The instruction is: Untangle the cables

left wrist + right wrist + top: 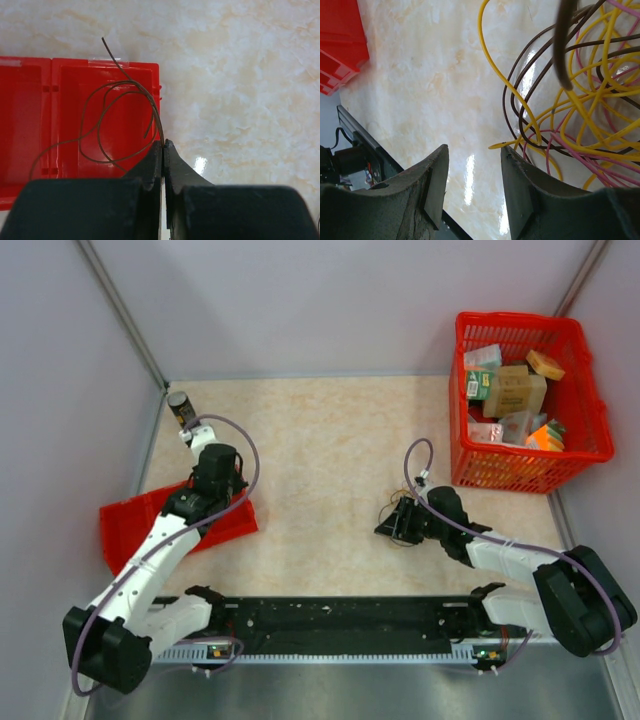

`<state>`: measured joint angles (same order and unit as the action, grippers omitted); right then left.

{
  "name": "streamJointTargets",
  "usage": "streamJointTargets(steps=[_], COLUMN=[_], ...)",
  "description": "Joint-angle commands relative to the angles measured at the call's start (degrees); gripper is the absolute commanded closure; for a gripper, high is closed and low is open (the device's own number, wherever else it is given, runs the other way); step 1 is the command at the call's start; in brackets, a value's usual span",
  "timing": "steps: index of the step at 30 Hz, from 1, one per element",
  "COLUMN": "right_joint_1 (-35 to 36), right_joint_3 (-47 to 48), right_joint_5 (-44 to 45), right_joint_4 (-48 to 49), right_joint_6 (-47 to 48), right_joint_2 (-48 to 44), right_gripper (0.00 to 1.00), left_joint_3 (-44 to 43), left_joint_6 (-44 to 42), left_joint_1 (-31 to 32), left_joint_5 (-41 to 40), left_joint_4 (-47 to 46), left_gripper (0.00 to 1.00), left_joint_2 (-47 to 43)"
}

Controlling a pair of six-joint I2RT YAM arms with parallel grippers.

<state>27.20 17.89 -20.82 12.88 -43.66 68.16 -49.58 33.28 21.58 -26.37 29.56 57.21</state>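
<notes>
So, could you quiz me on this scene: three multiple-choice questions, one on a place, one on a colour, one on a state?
1. Where is the red plastic basket of small boxes? A near left; B far right corner; C table centre.
2. What colour is the thin wire pinched in the left hand? A dark brown; B green; C white.
3. How is the right hand, beside the tangle of yellow, brown and pink wires? A shut on a wire; B open; C out of view.
Answers: B, it stands top right in the overhead view; A, its loops over the red plastic tray are brown; B, its fingers stand apart.
</notes>
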Motion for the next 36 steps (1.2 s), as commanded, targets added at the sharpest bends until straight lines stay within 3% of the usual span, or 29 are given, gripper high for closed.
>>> streamJointTargets(steps=[1,8,15,26,27,30,33,36], right_joint_1=[-0.5,-0.6,-0.5,-0.6,-0.6,-0.6,-0.5,0.0], right_joint_3=[0.7,0.6,0.6,0.8,0.8,1.0,0.8,0.8], right_joint_5=[-0.4,-0.8,-0.9,-1.3,-1.3,-1.5,-1.8,-2.6], right_joint_4=[2.8,3.2,3.2,3.6,3.5,3.4,3.7,4.7], right_joint_6=[0.8,0.9,0.9,1.0,1.0,1.2,1.6,2.7], right_joint_2=[0.0,0.5,0.6,1.0,1.2,1.3,1.2,0.5], right_gripper=[0.54,0.54,0.54,0.54,0.54,0.54,0.53,0.50], left_joint_3=[3.1,9.2,12.7,13.3,12.2,9.5,8.8,8.1], left_joint_6=[5.5,12.5,17.3,14.5,13.8,13.9,12.6,10.2], left_joint_1=[-5.2,-9.6,-12.3,-16.7,-16.7,-16.7,-16.7,-16.7], left_joint_5=[7.0,11.6,16.1,12.6,13.3,12.9,15.5,19.9], left_joint_4=[-7.2,-10.7,-16.5,-19.5,-19.0,-14.3,-11.8,-9.9], left_gripper=[1.00,1.00,1.00,1.00,0.93,0.56,0.39,0.36], left_joint_2=[0.0,-1.4,4.9,5.6,6.4,6.4,2.0,-3.5])
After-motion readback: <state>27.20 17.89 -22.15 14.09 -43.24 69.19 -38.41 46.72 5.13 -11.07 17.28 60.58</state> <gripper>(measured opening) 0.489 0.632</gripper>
